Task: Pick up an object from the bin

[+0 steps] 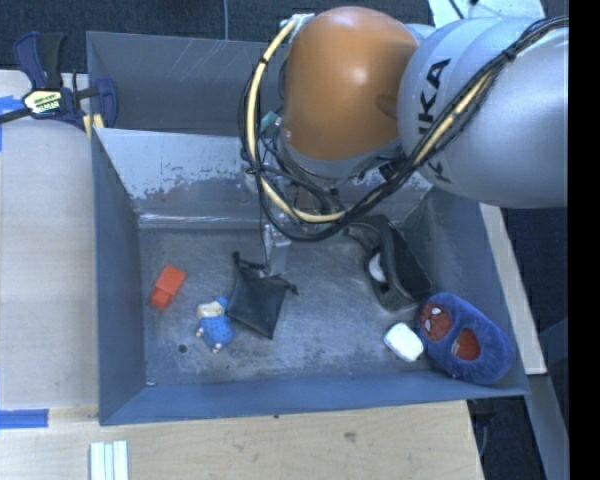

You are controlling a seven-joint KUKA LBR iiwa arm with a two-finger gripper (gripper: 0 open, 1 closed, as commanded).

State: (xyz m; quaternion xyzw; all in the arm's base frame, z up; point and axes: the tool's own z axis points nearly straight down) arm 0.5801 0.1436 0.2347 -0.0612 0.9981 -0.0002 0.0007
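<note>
My gripper (274,256) reaches down from under the arm's orange cover to the middle of the bin floor. Its tip stands right at the upper edge of a flat black pouch-like thing (257,305), which lies tilted on the floor; whether it touches that edge I cannot tell. Just left of the black thing lies a small blue and white toy figure (214,325). Further left is an orange block (167,287).
At the bin's right side lie a black curved strap-like thing (398,265), a small white lump (404,343) and a blue plush slipper with red faces (467,340). The arm and its cables hang over the bin's back right.
</note>
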